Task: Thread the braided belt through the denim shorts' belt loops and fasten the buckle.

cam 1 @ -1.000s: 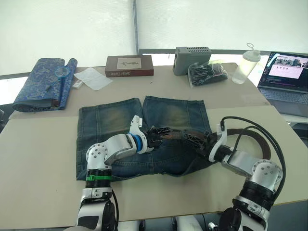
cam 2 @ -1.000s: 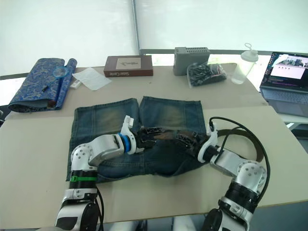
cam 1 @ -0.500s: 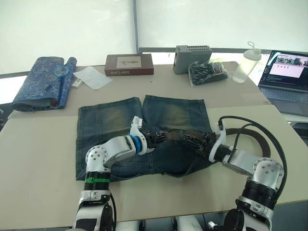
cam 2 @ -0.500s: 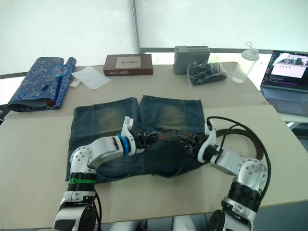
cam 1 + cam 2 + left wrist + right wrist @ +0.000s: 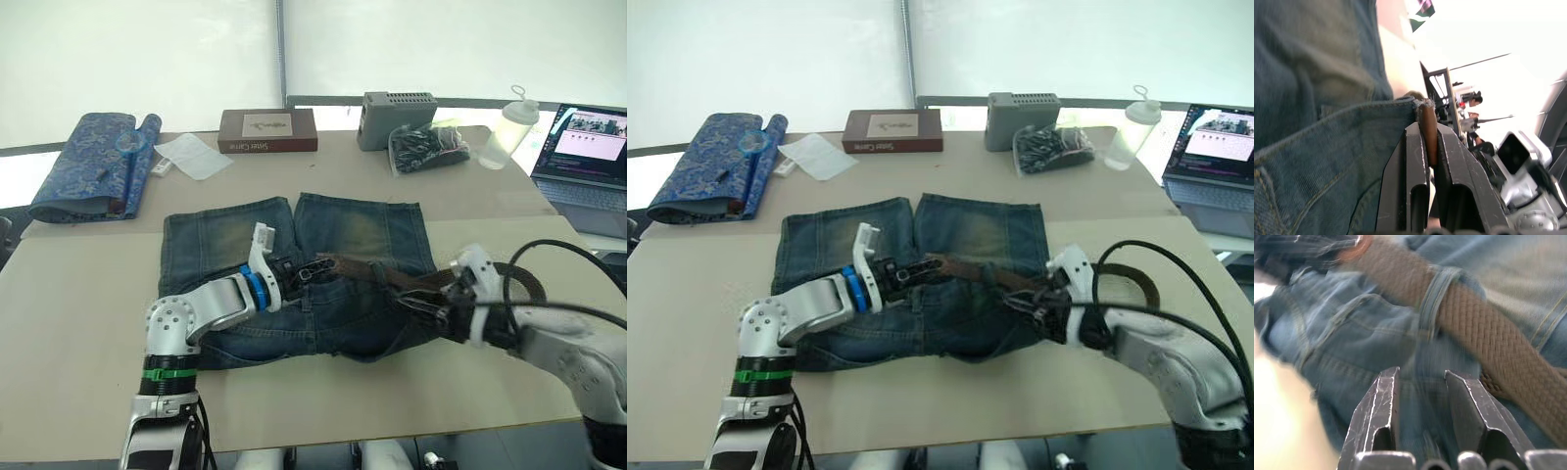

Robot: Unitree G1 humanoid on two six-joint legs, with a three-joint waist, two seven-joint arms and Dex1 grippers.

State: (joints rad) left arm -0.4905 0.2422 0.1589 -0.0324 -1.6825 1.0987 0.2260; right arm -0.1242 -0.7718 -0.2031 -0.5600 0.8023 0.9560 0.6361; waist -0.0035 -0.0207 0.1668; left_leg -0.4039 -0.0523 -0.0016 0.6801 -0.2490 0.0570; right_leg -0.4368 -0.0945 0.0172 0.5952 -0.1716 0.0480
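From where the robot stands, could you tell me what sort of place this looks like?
Probably an office or lab workspace used for testing: a large beige table, an open laptop at its far right, and a grey device box near a bright window blind.

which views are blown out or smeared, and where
Left wrist view: the background beyond the faded blue denim shorts is washed out to white. Right wrist view: motion smear across the dark brown braided leather belt and a blue denim belt loop, plus a pale glare patch at one lower corner. Eye views: the bright backlit screen behind the beige table reads nearly white.
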